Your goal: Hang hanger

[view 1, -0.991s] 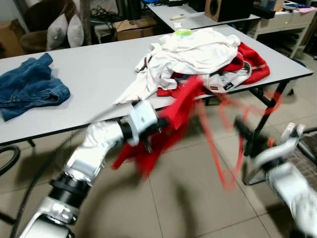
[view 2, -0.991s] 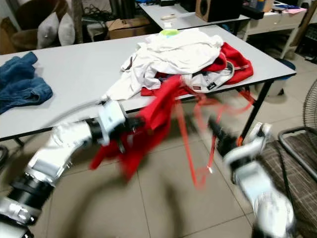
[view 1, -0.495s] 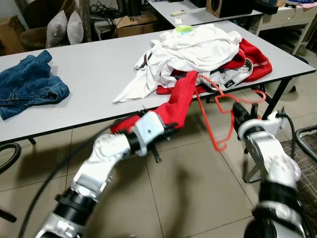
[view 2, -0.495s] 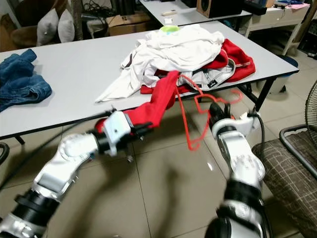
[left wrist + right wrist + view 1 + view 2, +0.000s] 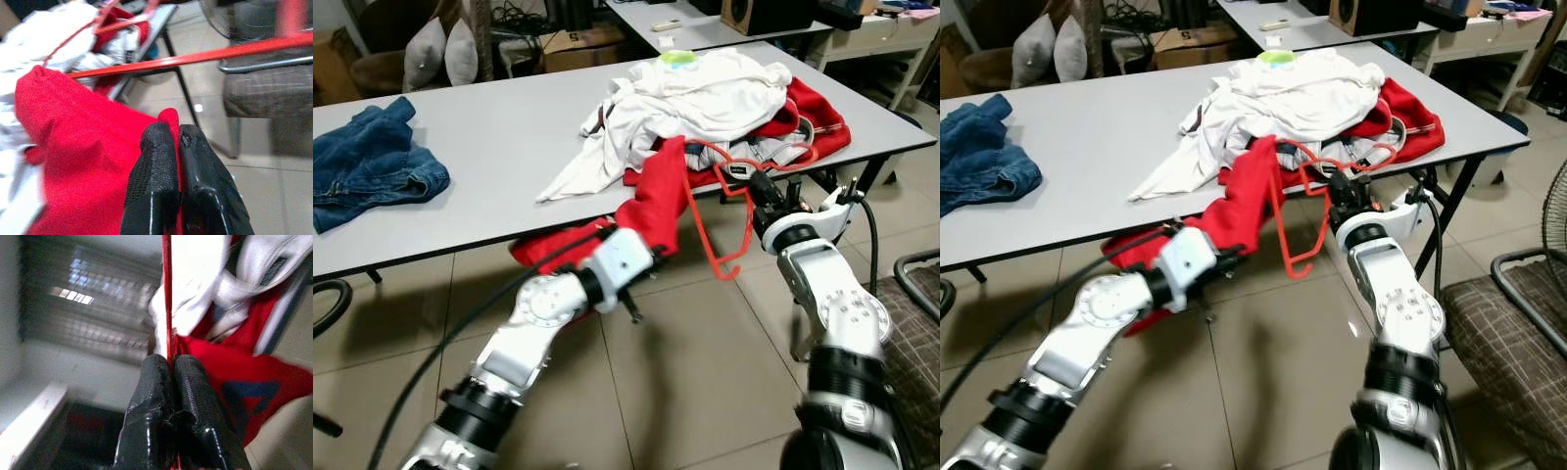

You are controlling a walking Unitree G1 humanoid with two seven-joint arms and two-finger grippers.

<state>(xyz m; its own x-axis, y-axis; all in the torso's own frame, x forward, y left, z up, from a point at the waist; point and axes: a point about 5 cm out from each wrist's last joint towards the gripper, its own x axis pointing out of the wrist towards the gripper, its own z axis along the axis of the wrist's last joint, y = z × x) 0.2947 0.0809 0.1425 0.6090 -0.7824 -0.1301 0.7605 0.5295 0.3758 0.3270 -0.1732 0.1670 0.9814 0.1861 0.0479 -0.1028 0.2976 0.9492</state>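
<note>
Head eyes look down — table [image 5: 509,147] shared (wrists close-up).

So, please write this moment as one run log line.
left claw: shut on red shirt | right claw: shut on red hanger | hanger: not hung | place: by table

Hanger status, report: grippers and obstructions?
Left gripper shut on red garment. Right gripper shut on red hanger, hook pointing right. Clothes pile on table close behind.
</note>
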